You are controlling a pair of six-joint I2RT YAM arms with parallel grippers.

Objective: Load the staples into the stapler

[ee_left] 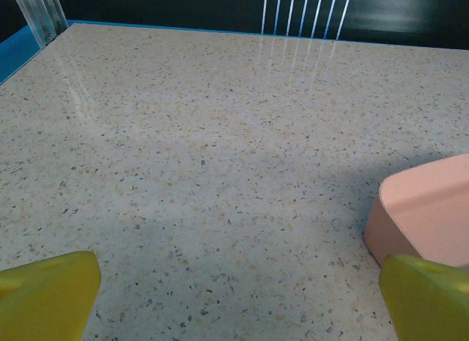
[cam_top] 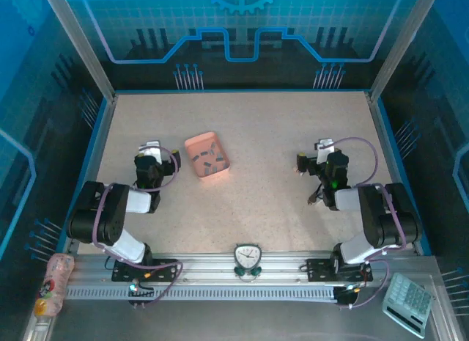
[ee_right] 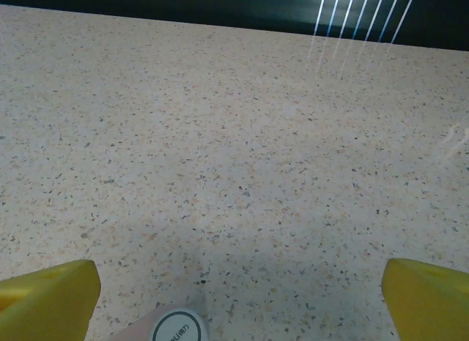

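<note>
**Top external.** Speckled beige desk [cam_top: 256, 209]. The salmon-pink tray [cam_top: 198, 138] sits left of centre. The staples [cam_top: 209, 161] lie inside it as several dark strips. The left jaws are just left of the tray, and the right jaws are well apart from it on the right side. The stapler [cam_top: 300, 163] is a tiny pale item on the desk close beside the right arm's wrist.

**Left wrist.** Yellow fingertips [ee_left: 51, 293] sit in both lower corners. The left jaws are spread wide and hold nothing, with bare desk between them. A tray [ee_left: 429, 209] corner is just beside the frame-right fingertip; contact cannot be told.

**Right wrist.** Yellow fingertips [ee_right: 47, 297] stand far apart. The right jaws are spread wide and empty. The stapler [ee_right: 176, 326] end, with a round label, lies at the bottom edge between them, untouched.
</note>
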